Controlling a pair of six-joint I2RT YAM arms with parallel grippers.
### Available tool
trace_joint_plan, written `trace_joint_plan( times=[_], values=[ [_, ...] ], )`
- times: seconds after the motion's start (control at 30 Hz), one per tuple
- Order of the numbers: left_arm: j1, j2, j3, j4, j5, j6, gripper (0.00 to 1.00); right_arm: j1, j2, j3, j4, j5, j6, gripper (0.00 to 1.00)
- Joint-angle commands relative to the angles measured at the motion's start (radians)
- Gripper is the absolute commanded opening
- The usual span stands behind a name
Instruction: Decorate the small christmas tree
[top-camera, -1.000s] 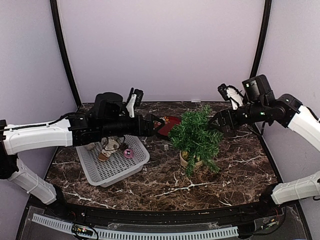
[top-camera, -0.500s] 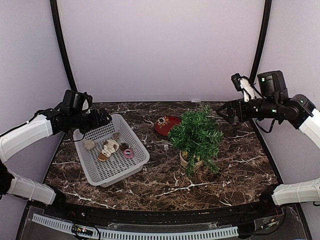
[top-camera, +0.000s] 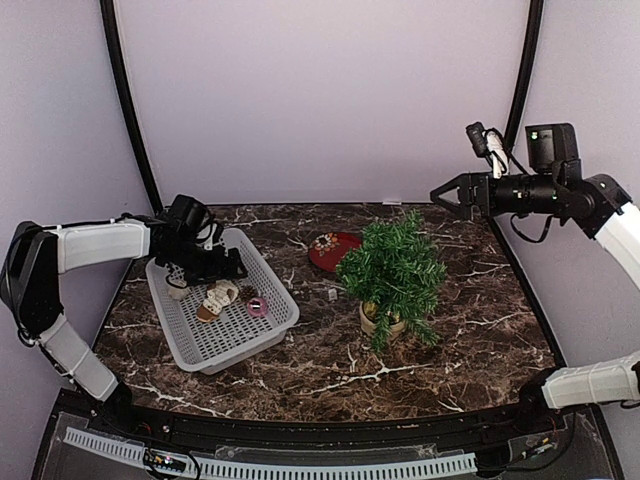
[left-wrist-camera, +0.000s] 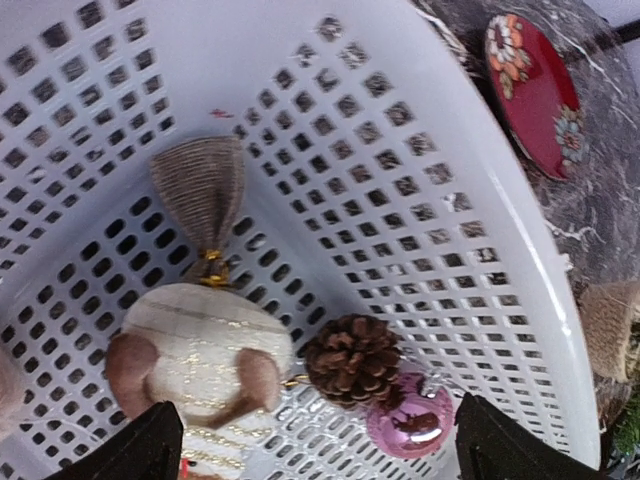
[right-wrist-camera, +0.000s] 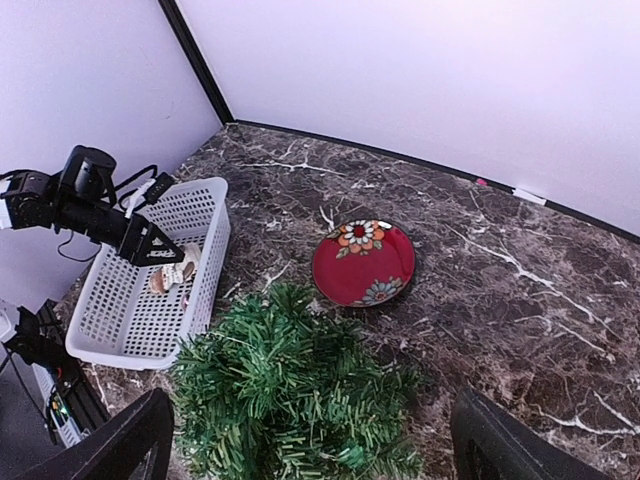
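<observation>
The small christmas tree (top-camera: 392, 270) is standing mid-surface (top-camera: 480, 330). Left of it, the left hand (top-camera: 215, 268) is hovering spread wide over the white basket (top-camera: 285, 300). Only its wrist view is showing a pine cone (left-wrist-camera: 352, 358) touching a pink bauble (left-wrist-camera: 410, 420) there. The right hand (top-camera: 440, 197), also spread and empty, is hanging high right of the tree, its camera catching the red flowered plate (right-wrist-camera: 364, 264) behind the tree.

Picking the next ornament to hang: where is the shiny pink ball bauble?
In the top view, the shiny pink ball bauble lies in the white perforated plastic basket on the left, beside the brown pine cone.
</observation>
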Motion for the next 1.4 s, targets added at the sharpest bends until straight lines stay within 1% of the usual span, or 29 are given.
trace_joint_plan(
  times=[0.0, 0.03, 0.1, 0.17, 0.23, 0.33, 0.4, 0.5, 0.63, 0.77, 0.9, 1.0, 1.03, 1.07, 1.1, 1.17, 1.27, 1.33, 1.37],
  values=[
    [-0.002, -0.005, 0.027, 0.059, 0.165, 0.091, 0.94, -0.02, 0.029, 0.044, 0.049, -0.093, -0.014, 0.98],
    [-0.007, -0.001, 0.029, 0.055, 0.179, 0.095, 0.9, -0.023, 0.037, 0.051, 0.047, -0.097, -0.016, 0.97],
    [-0.016, 0.008, 0.029, 0.042, 0.191, 0.106, 0.83, -0.026, 0.052, 0.066, 0.048, -0.107, -0.017, 0.97],
    [-0.023, 0.01, 0.02, 0.042, 0.197, 0.11, 0.78, -0.027, 0.068, 0.082, 0.049, -0.119, -0.016, 0.97],
    [-0.025, 0.0, 0.007, 0.043, 0.172, 0.098, 0.76, -0.029, 0.082, 0.093, 0.06, -0.128, -0.007, 0.97],
    [-0.022, -0.037, -0.021, 0.068, 0.079, 0.061, 0.75, -0.028, 0.103, 0.1, 0.079, -0.143, 0.006, 0.96],
    [-0.009, -0.036, -0.017, 0.055, 0.036, 0.041, 0.75, -0.029, 0.12, 0.099, 0.093, -0.151, 0.014, 0.96],
    [0.022, 0.005, 0.005, 0.012, -0.009, 0.022, 0.76, -0.03, 0.136, 0.097, 0.124, -0.169, 0.032, 0.96],
    [0.029, 0.063, 0.058, -0.07, -0.087, 0.0, 0.78, -0.033, 0.166, 0.127, 0.144, -0.183, 0.042, 0.96],
    [0.029, 0.084, 0.056, -0.087, -0.105, -0.026, 0.74, -0.044, 0.207, 0.149, 0.154, -0.204, 0.055, 0.95],
    [0.029, 0.106, 0.054, -0.121, -0.19, -0.02, 0.71, -0.048, 0.203, 0.111, 0.225, -0.254, 0.1, 0.93],
    [0.03, 0.104, 0.029, -0.119, -0.208, -0.029, 0.64, -0.048, 0.166, 0.062, 0.269, -0.281, 0.111, 0.93],
    [0.03, 0.094, 0.013, -0.108, -0.199, -0.035, 0.58, -0.047, 0.158, 0.057, 0.267, -0.293, 0.105, 0.93],
    [0.03, 0.085, 0.005, -0.1, -0.195, -0.035, 0.55, -0.047, 0.153, 0.055, 0.26, -0.3, 0.097, 0.92],
    [0.029, 0.082, -0.009, -0.082, -0.175, -0.038, 0.49, -0.048, 0.143, 0.054, 0.253, -0.305, 0.088, 0.92],
    [0.029, 0.087, -0.011, -0.072, -0.138, -0.034, 0.42, -0.048, 0.131, 0.056, 0.242, -0.302, 0.07, 0.93],
    [0.029, 0.117, 0.017, -0.088, -0.124, -0.018, 0.35, -0.048, 0.141, 0.075, 0.209, -0.309, 0.039, 0.93],
    [0.029, 0.12, 0.021, -0.093, -0.122, -0.012, 0.24, -0.048, 0.147, 0.078, 0.206, -0.319, 0.03, 0.93],
    [0.029, 0.12, 0.023, -0.095, -0.122, -0.01, 0.21, -0.048, 0.153, 0.079, 0.206, -0.328, 0.03, 0.93]
  ],
)
